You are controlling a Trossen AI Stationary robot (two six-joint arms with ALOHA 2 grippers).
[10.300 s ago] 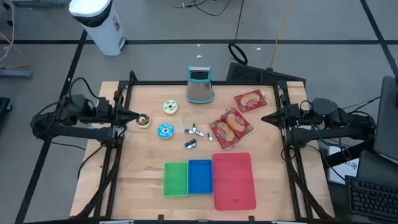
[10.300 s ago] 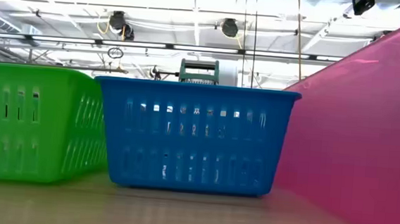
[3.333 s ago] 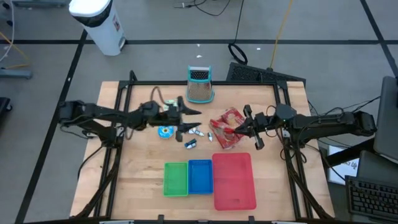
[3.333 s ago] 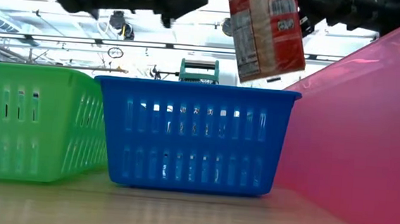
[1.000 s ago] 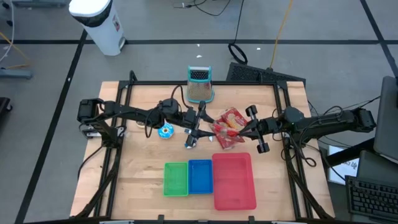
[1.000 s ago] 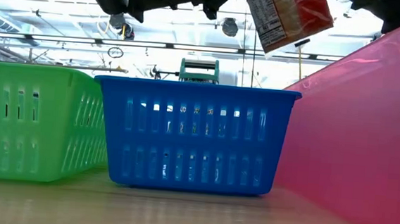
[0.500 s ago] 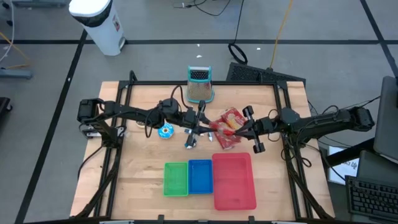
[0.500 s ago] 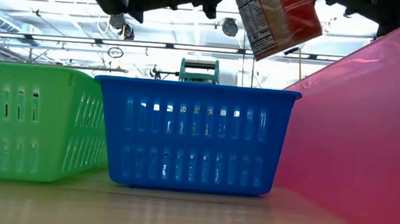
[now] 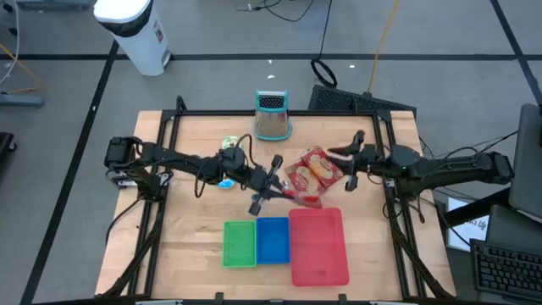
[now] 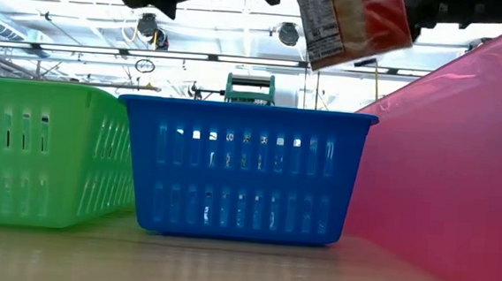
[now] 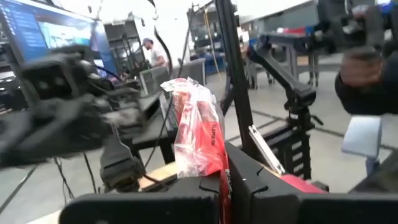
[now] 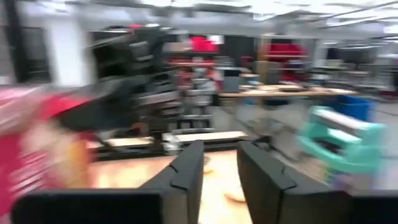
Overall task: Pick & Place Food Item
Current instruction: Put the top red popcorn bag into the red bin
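A red snack packet (image 11: 199, 127) is held in the air over the middle of the table, with my left gripper (image 11: 222, 182) shut on it. From above, the packet (image 9: 312, 168) shows just right of my left gripper (image 9: 284, 180). In the low view the packet (image 10: 352, 22) hangs high above the blue basket (image 10: 244, 171). My right gripper (image 12: 221, 165) stands open with nothing between its fingers. It (image 9: 339, 159) is just right of the packet and apart from it. My left gripper pinches the packet's end (image 11: 217, 163) between its two fingers. The fingers come in level from the table's left. The packet is lifted clear of the table and stands on edge, with most of it sticking out beyond the fingertips.
Green (image 9: 239, 244), blue (image 9: 272, 241) and pink (image 9: 318, 247) baskets stand side by side near the front edge. A metal grater (image 9: 272, 117) stands at the back. Another red packet (image 9: 305, 196) lies under the held one. Doughnuts (image 9: 229, 144) and small wrapped pieces (image 9: 257, 206) lie left of centre.
My right gripper has let go of the packet, drawn back toward the table's right edge and swung its fingers toward the far side. My left gripper has moved a little toward the near edge and now has the packet. The packet has turned from tilted to nearly upright.
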